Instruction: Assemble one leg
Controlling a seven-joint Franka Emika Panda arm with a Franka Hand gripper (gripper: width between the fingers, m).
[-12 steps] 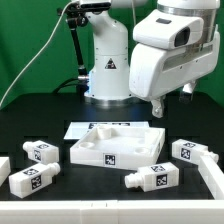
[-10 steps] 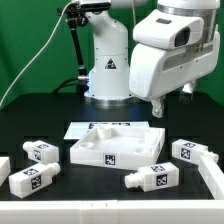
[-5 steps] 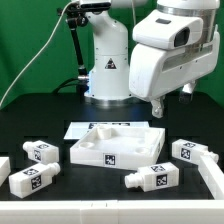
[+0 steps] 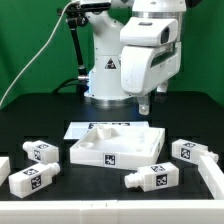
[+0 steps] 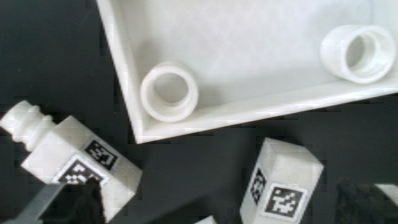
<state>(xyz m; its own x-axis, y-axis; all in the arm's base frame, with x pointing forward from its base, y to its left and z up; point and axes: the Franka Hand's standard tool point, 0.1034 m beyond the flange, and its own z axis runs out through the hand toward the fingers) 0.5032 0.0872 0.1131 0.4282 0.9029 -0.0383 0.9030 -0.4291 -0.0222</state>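
Nearest the exterior camera, two pieces lie on their sides on the black tabletop (image 4: 100, 205): the front-left leg (image 4: 33, 180) and the front-right leg (image 4: 152, 178), whose stub end points to the exterior view's left; both lie loose and apart, so the hand can come down on either. A little farther back, the mid-left leg (image 4: 42, 151) and the mid-right leg (image 4: 186, 151) flank the square tray-like piece (image 4: 115, 150); it rests flat with its corner holes up, presumably so a stub can go in from above. The wrist view shows two corner holes (image 5: 175, 92) at close range; the ribbed-stub leg (image 5: 75, 155) and the tagged leg (image 5: 285, 188) lie near the tray without touching it. No leg is fitted or gripped yet. Behind the tray lies the marker board (image 4: 78, 130). Farthest back and highest, the hand (image 4: 144, 103) hangs above the tray's far side; its fingers are apart.
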